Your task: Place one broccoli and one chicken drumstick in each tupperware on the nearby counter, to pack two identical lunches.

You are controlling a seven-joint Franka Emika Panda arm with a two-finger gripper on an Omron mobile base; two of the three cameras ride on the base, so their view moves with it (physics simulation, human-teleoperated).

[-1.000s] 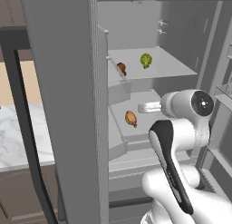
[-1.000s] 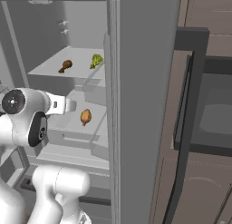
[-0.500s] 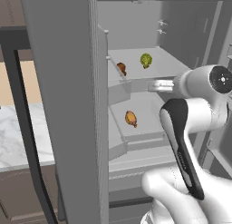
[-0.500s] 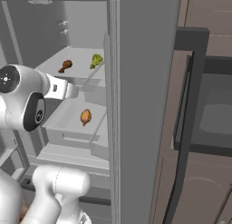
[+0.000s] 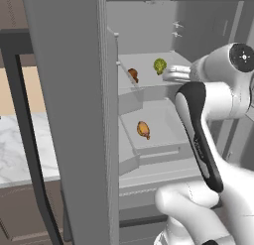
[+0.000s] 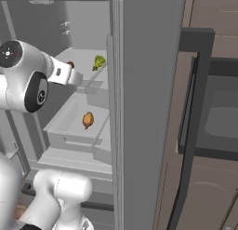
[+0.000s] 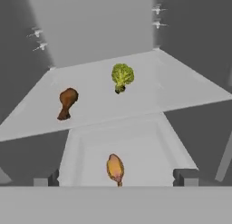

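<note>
- The robot's two-finger hand (image 7: 116,177) is open, its dark fingertips (image 7: 185,177) spread wide and holding nothing; it sits at the mouth of the open grey refrigerator (image 5: 74,115), level with the shelves.
- The bumpy green broccoli floret (image 7: 122,76) stands on the upper grey shelf (image 7: 181,89), with the dark brown chicken drumstick (image 7: 67,102) lying near it on the same shelf, apart from it.
- The golden-orange chicken drumstick (image 7: 115,168) lies in the shallow grey drawer tray (image 7: 81,150) one level below, below the level of the hand.
- My judgement: the step in hand is reaching in for a first item. The broccoli looks the easiest pick. Go in straight, drop the fingers either side of its narrow width, and close only once they straddle it.
- Watch the upper shelf's front edge; a level approach above it should clear it.
- The hand view gives the alignment of the fingertips with the food, which the base views lack.
- The left base view shows the white marble surface (image 5: 20,150) beside the fridge door, the likely place for packing; no containers can be made out there.
- The right base view shows the dark wall oven (image 6: 209,112) to the fridge's other side, and the robot's hand partly covers the brown drumstick there.
</note>
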